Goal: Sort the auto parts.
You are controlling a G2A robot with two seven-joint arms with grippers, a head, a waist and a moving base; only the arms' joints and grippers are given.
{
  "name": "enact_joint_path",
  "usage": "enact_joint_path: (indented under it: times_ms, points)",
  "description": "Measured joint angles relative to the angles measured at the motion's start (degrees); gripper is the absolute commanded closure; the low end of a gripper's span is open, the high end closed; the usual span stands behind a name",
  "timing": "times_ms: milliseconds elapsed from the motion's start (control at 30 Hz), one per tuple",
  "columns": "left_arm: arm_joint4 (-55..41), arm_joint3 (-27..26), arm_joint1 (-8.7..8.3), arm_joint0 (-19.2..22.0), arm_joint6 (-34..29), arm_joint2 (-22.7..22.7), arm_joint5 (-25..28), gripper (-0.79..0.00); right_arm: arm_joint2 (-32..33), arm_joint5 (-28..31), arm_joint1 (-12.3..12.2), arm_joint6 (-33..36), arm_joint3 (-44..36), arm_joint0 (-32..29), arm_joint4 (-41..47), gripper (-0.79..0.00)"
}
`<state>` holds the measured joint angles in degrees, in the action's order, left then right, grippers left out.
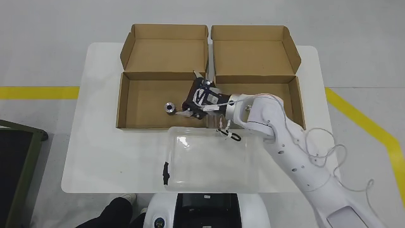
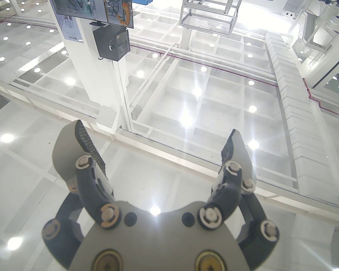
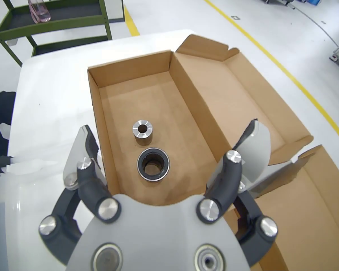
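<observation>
In left box (image 3: 121, 97) — bushing (image 3: 142, 132) beside bearing (image 3: 152, 164)

From above, the right gripper (image 1: 190, 93), over the left cardboard box (image 1: 142, 101), covers the black-rimmed ring (image 3: 153, 164) lying beside the steel bushing (image 1: 169, 107). Its arm hides much of the near wall of the neighbouring box (image 1: 278, 95).

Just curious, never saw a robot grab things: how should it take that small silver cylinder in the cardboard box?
Likely from straight above, pinching the silver cylinder across its round outer wall: it stands upright, hole up, and the box walls hinder sideways approach. Avoid the black ring close beside it.
</observation>
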<state>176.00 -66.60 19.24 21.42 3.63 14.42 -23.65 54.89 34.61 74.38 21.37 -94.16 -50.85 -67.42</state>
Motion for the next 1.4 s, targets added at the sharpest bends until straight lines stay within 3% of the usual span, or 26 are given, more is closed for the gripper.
enact_joint_path:
  times_ms: [300,700,900,1400]
  points:
    - [0.0,0.0,0.0,0.0,0.0,0.0,0.0,-0.785,13.23,1.73,-3.05,-2.02,-12.94,-12.34,1.06,-0.785]
    - [0.0,0.0,0.0,0.0,0.0,0.0,0.0,-0.785,28.94,0.95,-5.37,-10.52,-21.49,-27.11,-1.17,-0.785]
    - [0.0,0.0,0.0,0.0,0.0,0.0,0.0,-0.785,34.84,1.14,-6.0,-16.53,-22.95,-33.98,-1.7,-0.785]
    - [0.0,0.0,0.0,0.0,0.0,0.0,0.0,-0.785,44.18,4.78,-6.94,-27.33,-23.13,-44.77,-1.49,-0.785]
